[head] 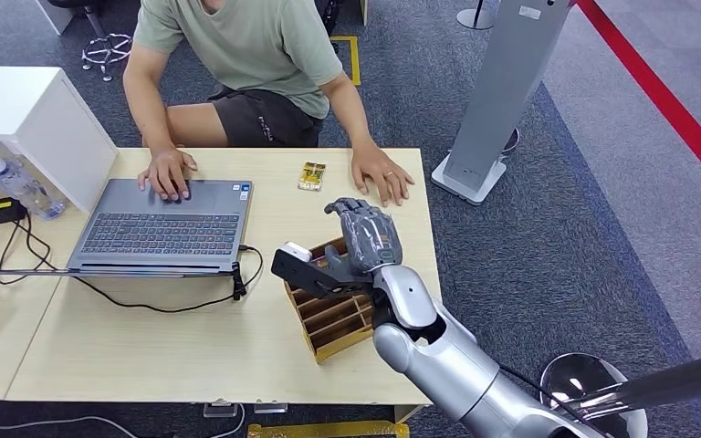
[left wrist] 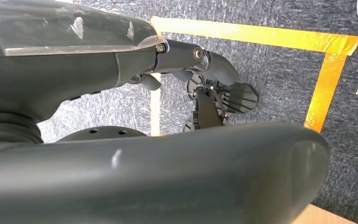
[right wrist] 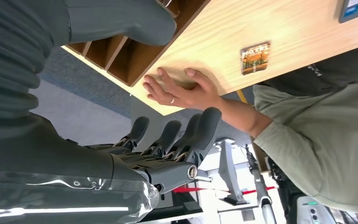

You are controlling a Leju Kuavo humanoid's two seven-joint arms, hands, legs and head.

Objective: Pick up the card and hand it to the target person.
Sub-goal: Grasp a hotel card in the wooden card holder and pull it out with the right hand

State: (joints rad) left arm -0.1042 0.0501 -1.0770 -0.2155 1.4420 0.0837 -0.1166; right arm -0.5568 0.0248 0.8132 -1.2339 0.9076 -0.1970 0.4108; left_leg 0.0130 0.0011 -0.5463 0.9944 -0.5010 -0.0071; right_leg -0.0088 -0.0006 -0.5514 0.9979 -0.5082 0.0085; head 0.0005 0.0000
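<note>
Card (head: 311,175) with an orange picture lies flat on the worktop (head: 192,338) between the seated person's hands (head: 381,173), untouched. Right hand (head: 365,235) hovers over a wooden slotted rack (head: 333,315), fingers apart, holding nothing. Reaching looks to be the current step; next it must travel forward to the card. Right wrist view alone shows the gap beneath the fingers; left hand (left wrist: 200,58) hangs over carpet, its state unclear.

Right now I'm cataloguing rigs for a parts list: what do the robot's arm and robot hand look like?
The right arm is glossy silver with rounded, bulbous segments. The right robot hand is dark grey, with a ribbed grey cover at the wrist, a thick grey thumb and darker fingers with rounded tips. The left robot hand is dark grey too, with small screws at its knuckles.
</note>
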